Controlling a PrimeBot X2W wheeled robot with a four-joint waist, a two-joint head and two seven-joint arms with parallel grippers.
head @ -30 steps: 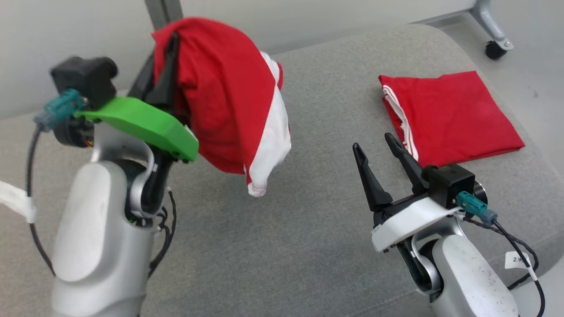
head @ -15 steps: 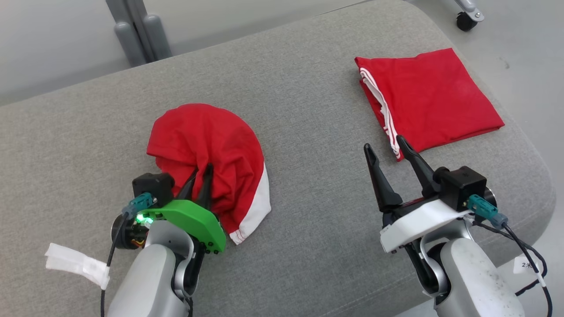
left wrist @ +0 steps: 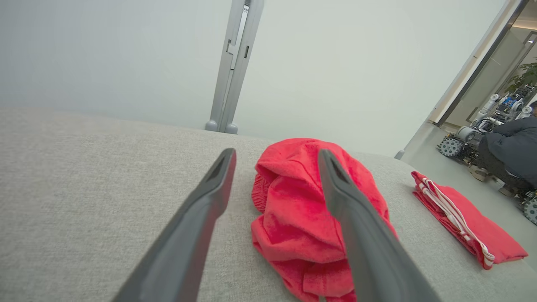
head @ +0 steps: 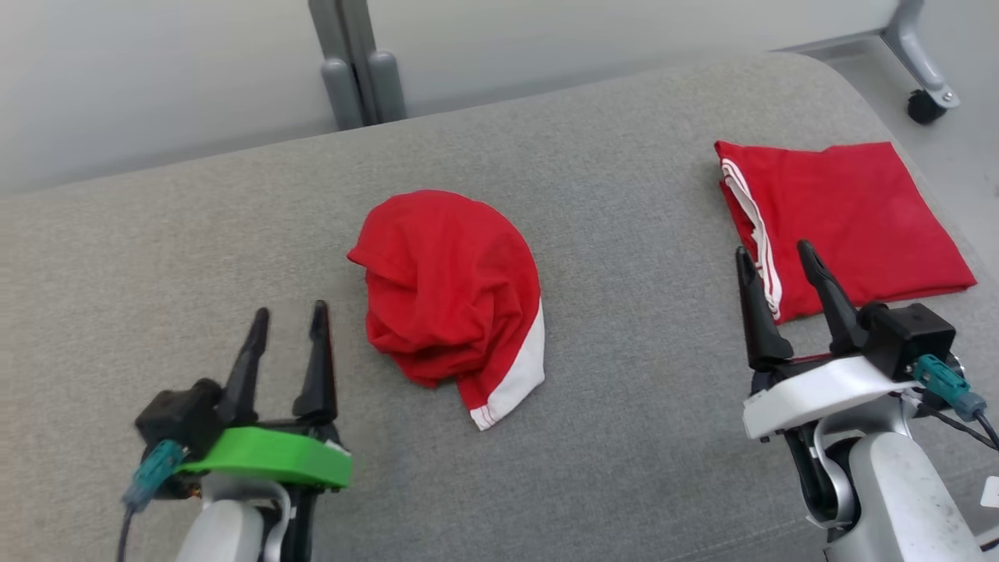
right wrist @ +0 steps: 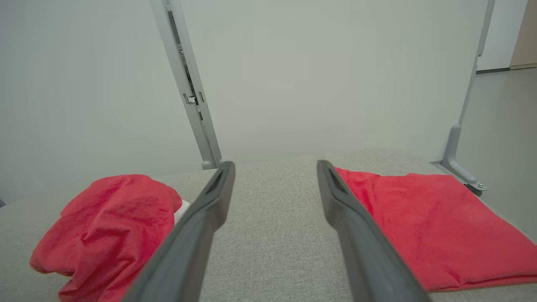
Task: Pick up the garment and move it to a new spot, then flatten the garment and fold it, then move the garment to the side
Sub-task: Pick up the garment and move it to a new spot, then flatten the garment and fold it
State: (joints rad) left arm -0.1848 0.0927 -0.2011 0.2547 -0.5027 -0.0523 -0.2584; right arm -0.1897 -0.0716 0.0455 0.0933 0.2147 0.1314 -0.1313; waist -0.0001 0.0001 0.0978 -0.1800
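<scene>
Left gripper [head: 289, 309] released garment [head: 449, 297] onto grey cushion [head: 624, 406].

Looks like a robotics lab: wheeled machines [left wrist: 453, 147] parked past the doorway beside a seated person [left wrist: 509, 147], pale screens [head: 156, 70] on metal posts [head: 355, 70] with casters [head: 926, 107].

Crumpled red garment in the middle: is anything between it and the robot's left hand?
No, nothing visible. Just bare grey cushion lies between the open left hand and the crumpled red garment. The folded garment lies well aside.
</scene>
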